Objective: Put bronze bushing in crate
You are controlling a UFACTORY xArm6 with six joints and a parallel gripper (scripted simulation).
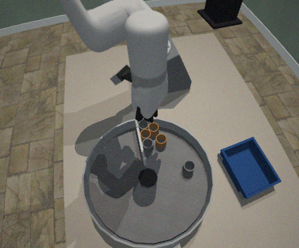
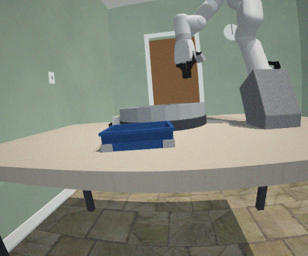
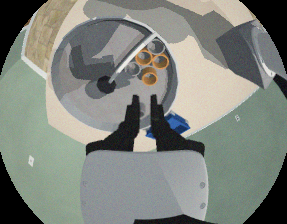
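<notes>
Three bronze bushings [image 1: 153, 127] [image 1: 145, 133] [image 1: 161, 140] stand close together at the far side of the grey turning table [image 1: 147, 180]. Grey bushings stand among them [image 1: 147, 143] [image 1: 143, 124], and one stands apart on the right [image 1: 189, 165]. The blue crate [image 1: 249, 167] sits on the table top to the right of the turning table and is empty. My gripper [image 1: 146, 117] hangs high above the far rim, as the exterior view shows [image 2: 187, 73]. Its fingers stand a little apart with nothing between them. The wrist view shows the bushing cluster [image 3: 154, 70] beyond the fingertips.
A black hub [image 1: 147, 177] sits at the middle of the turning table, and a thin white bar [image 1: 140, 143] runs from it to the far rim. A raised rim rings the table. The grey robot base block [image 2: 270, 100] stands behind it.
</notes>
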